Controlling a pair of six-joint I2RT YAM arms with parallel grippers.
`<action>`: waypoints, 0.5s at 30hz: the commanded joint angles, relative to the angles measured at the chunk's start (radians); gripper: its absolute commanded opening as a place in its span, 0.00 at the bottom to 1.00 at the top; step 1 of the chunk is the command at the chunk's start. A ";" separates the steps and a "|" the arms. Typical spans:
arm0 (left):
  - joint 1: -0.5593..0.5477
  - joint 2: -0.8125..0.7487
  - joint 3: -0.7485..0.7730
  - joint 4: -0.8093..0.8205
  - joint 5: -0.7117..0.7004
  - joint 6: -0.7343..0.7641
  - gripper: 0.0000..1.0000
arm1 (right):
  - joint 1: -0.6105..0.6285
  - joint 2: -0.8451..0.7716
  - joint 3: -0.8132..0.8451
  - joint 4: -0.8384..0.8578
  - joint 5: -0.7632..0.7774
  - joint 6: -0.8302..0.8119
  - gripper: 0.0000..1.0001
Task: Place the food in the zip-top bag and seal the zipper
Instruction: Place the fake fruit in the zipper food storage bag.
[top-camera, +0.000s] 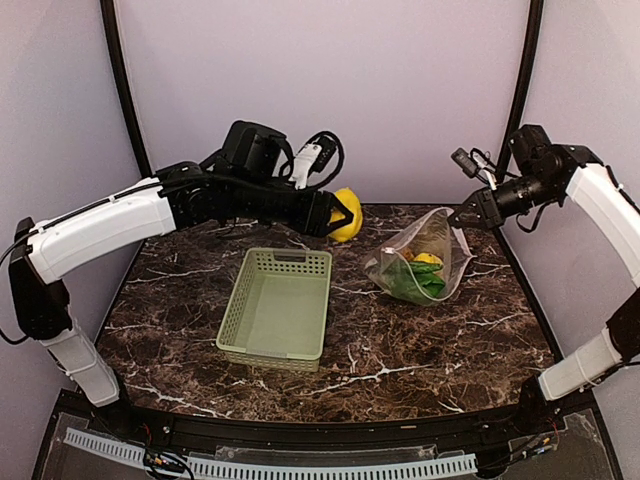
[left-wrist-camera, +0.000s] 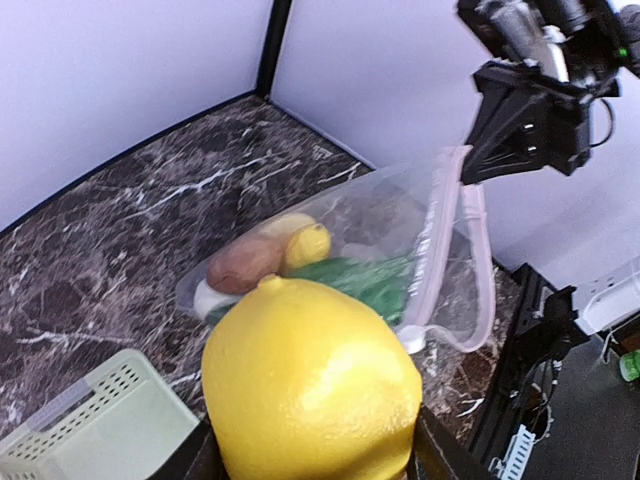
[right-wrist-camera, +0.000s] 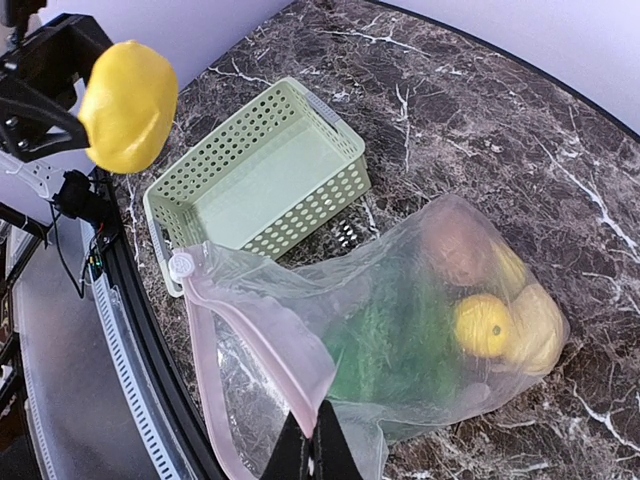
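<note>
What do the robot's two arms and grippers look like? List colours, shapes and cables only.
Both arms, left arm and right arm, have long rounded white shells with black joints. The left gripper and right gripper are black and angular. Black cables loop above the left wrist beside a white connector.

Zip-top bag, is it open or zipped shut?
Open: the zipper gapes wide, its two strips apart; the right tool pinches one strip.

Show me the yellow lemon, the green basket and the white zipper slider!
Big yellow plastic lemon (left-wrist-camera: 310, 385): left wrist view, middle of its peel.
Pale green lattice plastic basket (right-wrist-camera: 300, 215): right wrist view, its perforated side wall.
Small round white zipper slider (right-wrist-camera: 182, 266): right wrist view, its top.
</note>
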 joint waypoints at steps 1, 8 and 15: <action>-0.027 -0.082 -0.084 0.306 0.106 0.008 0.38 | 0.023 0.022 0.071 -0.039 -0.003 -0.006 0.00; -0.105 -0.023 -0.061 0.505 0.231 0.005 0.38 | 0.056 0.052 0.107 -0.073 -0.015 -0.010 0.00; -0.172 0.104 0.052 0.616 0.307 -0.001 0.38 | 0.060 0.039 0.125 -0.091 -0.073 -0.001 0.00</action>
